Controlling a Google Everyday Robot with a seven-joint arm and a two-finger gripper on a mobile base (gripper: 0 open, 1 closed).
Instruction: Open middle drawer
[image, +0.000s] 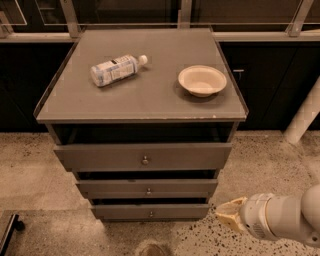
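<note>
Up and to the left of the gripper (225, 215), the middle drawer (147, 187) sits between the taller top drawer (143, 156) and the bottom drawer (150, 211). Its front looks shut or nearly so. The gripper hangs low over the speckled floor (270, 160), just off the right end of the bottom drawer's front and touching nothing. It is closed.

The likeliest error, I judge, is picking the wrong drawer. The gripper is level with the bottom drawer, so a straight sideways move would reach the bottom knob (151, 214) rather than the middle knob (148, 191). The two knobs lie close together, one just above the other.

The middle knob is small and round, so a loose or off-centre grip could slip off during the pull. The top drawer's front juts out above the middle one, so a high approach could strike it. A pull that is not square to the front might bind the drawer and jolt the cabinet. The plastic bottle (116, 69) lies on its side on the cabinet top (150, 102), far up and to the left of the gripper, and a jolt could set it rolling.

Counted:
- three drawers
- three knobs, including the top knob (145, 160)
- one bottle
- one bowl (202, 80), above the gripper
- one gripper
</note>
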